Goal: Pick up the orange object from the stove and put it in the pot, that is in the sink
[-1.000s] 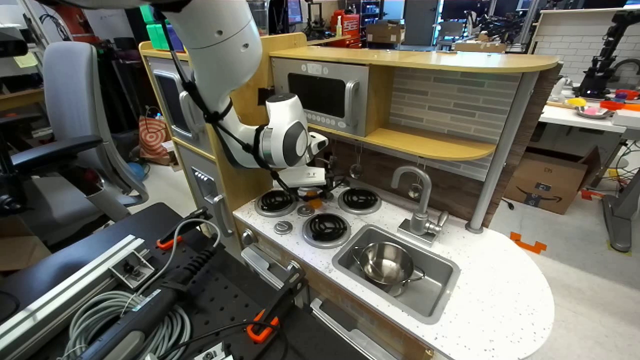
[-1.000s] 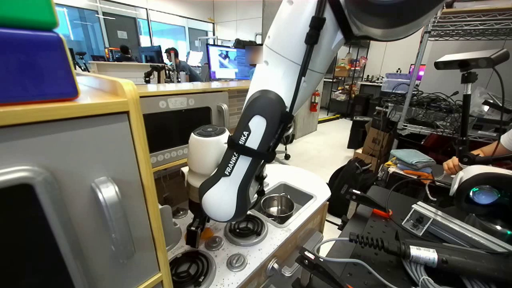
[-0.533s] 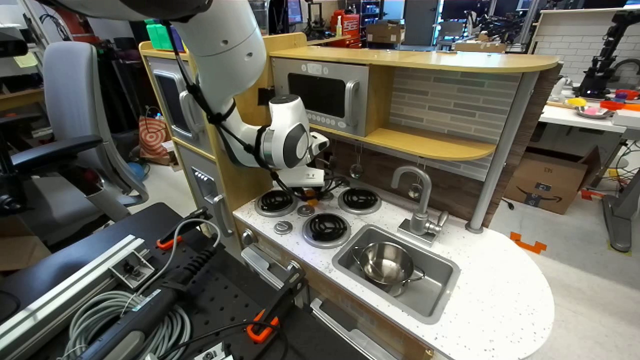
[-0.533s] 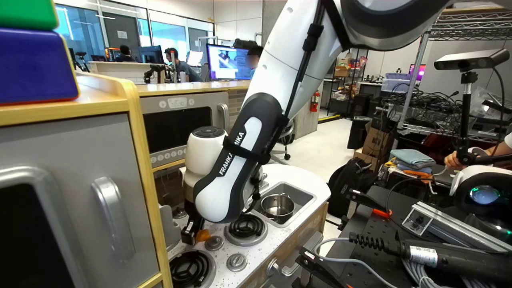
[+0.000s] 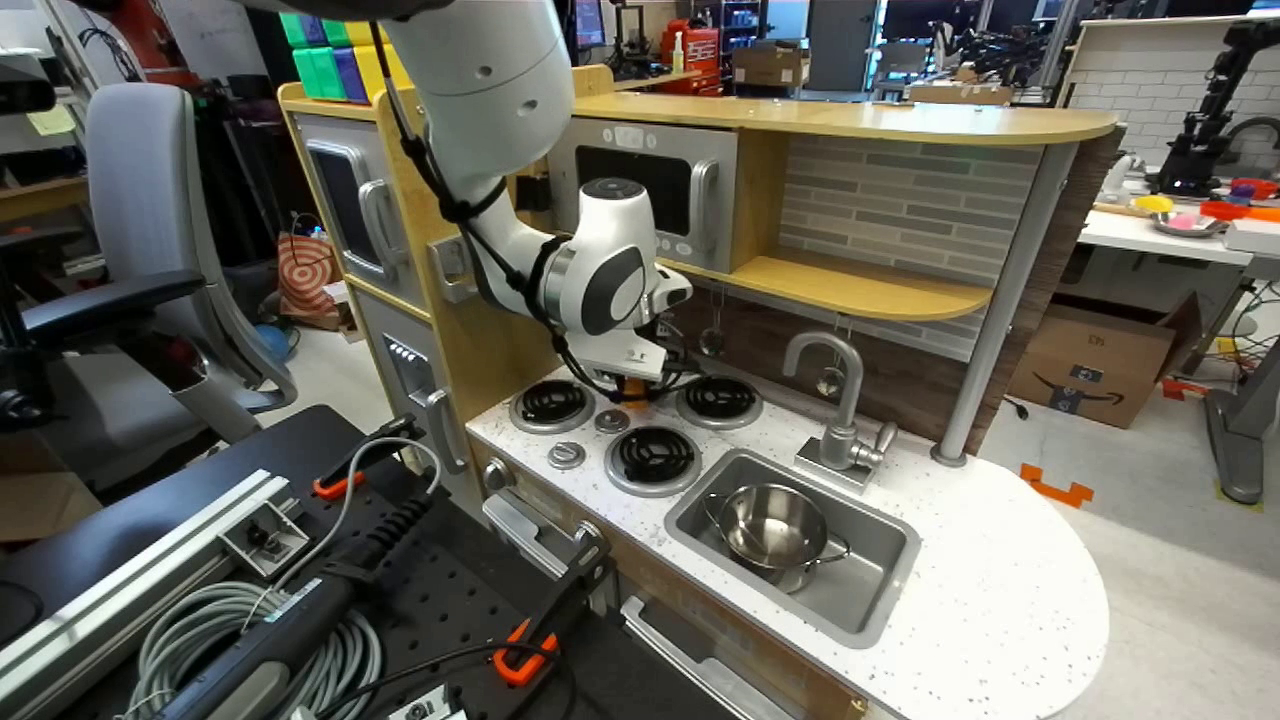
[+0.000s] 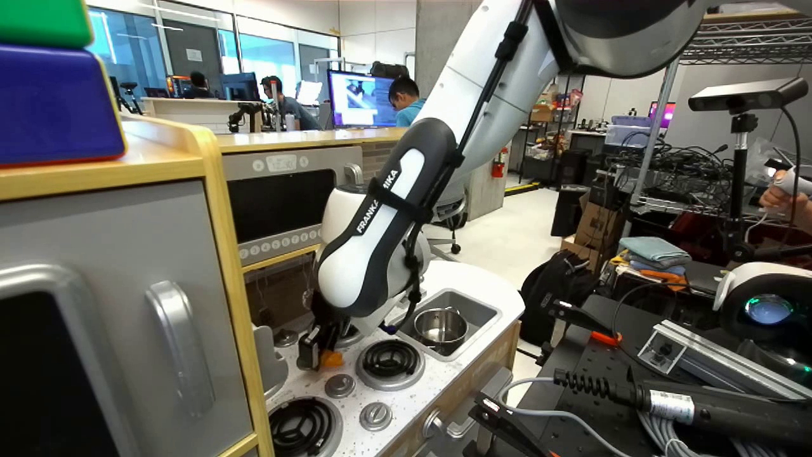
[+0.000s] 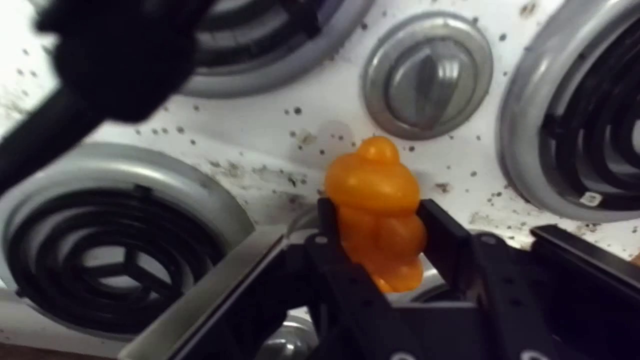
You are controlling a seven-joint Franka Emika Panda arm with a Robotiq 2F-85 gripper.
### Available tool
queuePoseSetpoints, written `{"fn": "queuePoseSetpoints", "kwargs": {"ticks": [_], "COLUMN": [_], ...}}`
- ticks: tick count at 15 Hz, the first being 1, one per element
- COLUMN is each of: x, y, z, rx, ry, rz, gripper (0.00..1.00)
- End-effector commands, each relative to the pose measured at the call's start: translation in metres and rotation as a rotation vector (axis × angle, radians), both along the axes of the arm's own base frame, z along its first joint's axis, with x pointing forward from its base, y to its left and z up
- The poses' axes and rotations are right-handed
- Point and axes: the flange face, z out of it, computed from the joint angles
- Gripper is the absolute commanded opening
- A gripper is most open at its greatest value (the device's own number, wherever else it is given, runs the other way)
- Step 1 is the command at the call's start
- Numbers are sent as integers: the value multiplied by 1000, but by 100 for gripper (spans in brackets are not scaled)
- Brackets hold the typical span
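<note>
The gripper [image 7: 376, 218] is grasping the orange toy [image 7: 372, 186] at wrist-view centre; carrying it to the pot [image 5: 773, 527], lower middle in both exterior views, is apparently remaining.

The bent arm [image 6: 379, 223] points its gripper [image 7: 377, 215] down, its fingers [image 7: 446, 237] clamped.

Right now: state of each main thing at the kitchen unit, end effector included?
end effector: closed on the orange object
orange object: gripped, not in the pot
pot: in the sink, uncovered, nothing visible inside
faucet: no flow visible
microwave: door shut
burners: black, no glow seen
</note>
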Motion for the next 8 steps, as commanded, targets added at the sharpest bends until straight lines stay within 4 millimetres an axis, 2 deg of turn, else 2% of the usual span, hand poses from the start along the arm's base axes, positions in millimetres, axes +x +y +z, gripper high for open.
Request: {"fn": "queuePoseSetpoints", "kwargs": {"ticks": [1,4,8], "x": [-20,-37,-43], "y": [-46,-86,-125], "z": [40,58,89], "rx": [21,7,23], "ry": [109,243,329], "rz": [-79,-163,-264], "gripper": [19,19,19]}}
